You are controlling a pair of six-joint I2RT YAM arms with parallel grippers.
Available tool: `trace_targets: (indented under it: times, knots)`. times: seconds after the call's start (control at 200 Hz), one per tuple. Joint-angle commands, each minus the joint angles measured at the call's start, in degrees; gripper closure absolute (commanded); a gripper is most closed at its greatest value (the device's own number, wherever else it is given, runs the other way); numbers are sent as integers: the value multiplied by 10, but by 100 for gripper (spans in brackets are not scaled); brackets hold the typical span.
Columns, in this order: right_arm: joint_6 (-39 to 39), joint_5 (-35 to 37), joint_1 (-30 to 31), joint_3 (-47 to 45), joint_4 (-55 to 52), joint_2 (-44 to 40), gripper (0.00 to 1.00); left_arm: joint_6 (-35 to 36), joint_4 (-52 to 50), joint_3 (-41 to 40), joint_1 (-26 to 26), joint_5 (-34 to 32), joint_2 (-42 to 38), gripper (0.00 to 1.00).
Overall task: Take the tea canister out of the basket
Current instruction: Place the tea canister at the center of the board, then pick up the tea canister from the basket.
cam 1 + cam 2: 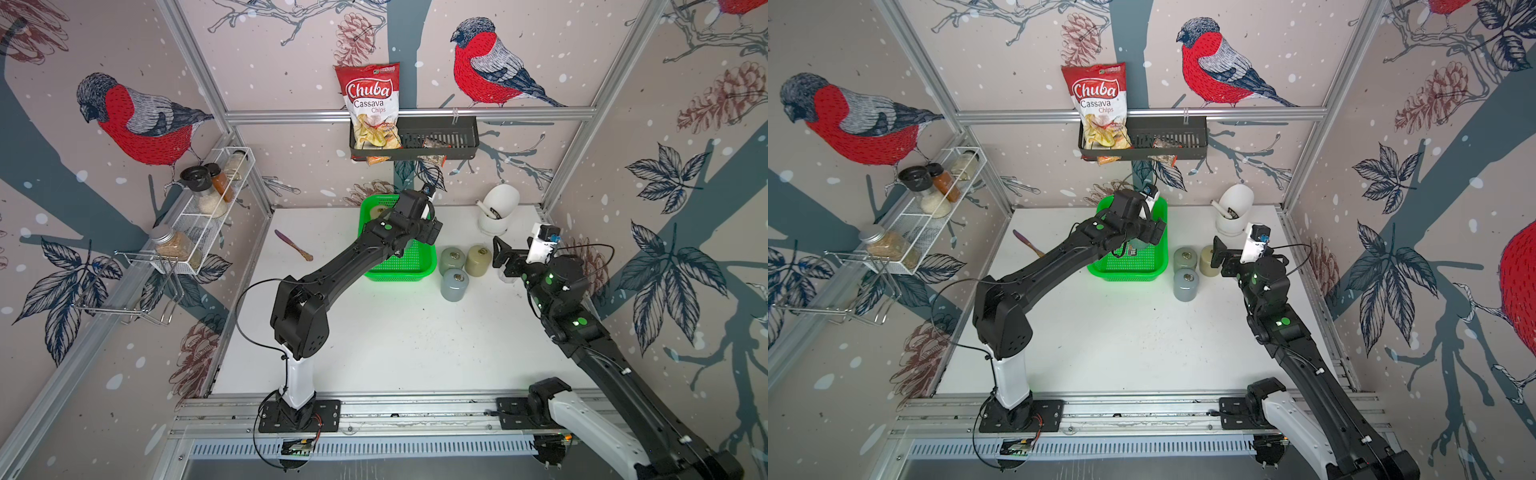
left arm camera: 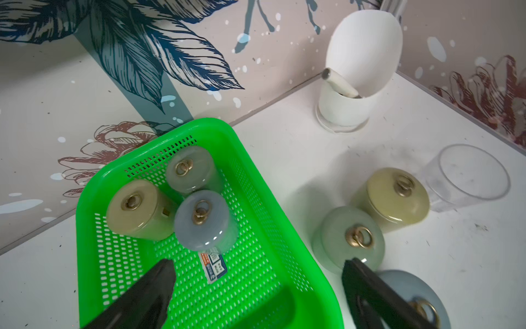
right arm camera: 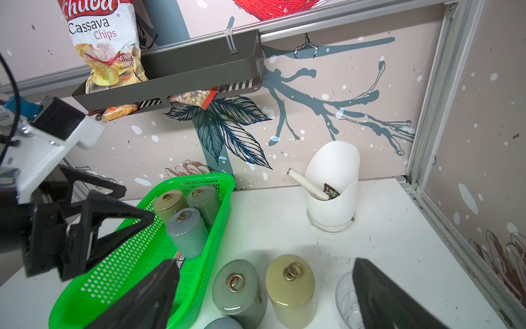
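Observation:
The green basket (image 1: 411,262) (image 2: 242,284) stands at the back of the table. Three tea canisters with brass ring lids stand upright in its far end: a beige one (image 2: 133,208), a grey-green one (image 2: 189,168) and a blue-grey one (image 2: 202,219). My left gripper (image 2: 257,265) hangs open above the basket's near right part, short of the blue-grey canister and holding nothing. My right gripper (image 3: 264,263) (image 1: 505,259) is open and empty, high over the table to the right of the basket.
Three more canisters (image 1: 455,270) stand on the table just right of the basket, with a clear glass (image 2: 472,173) beside them. A white utensil holder (image 1: 496,212) stands at the back right, and a spatula (image 1: 293,245) lies left of the basket. A black rack (image 1: 436,141) hangs above.

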Motion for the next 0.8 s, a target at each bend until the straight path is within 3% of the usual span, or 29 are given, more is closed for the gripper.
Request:
trace_targets:
  times: [0.0,0.21,0.53,0.795]
  knots:
    - [0,-12,0,5,22,7,0,-46,15,34,33,-21,34,4]
    - [-6,-16,-1,8,23,20,0,-81,25,71,78,-6,99,4]
    - [-8,-21,0,12,26,46,0,-66,-35,196,85,-1,224,4]
    - [-11,-21,1,11,27,56,0,-74,-35,203,94,10,262,4]
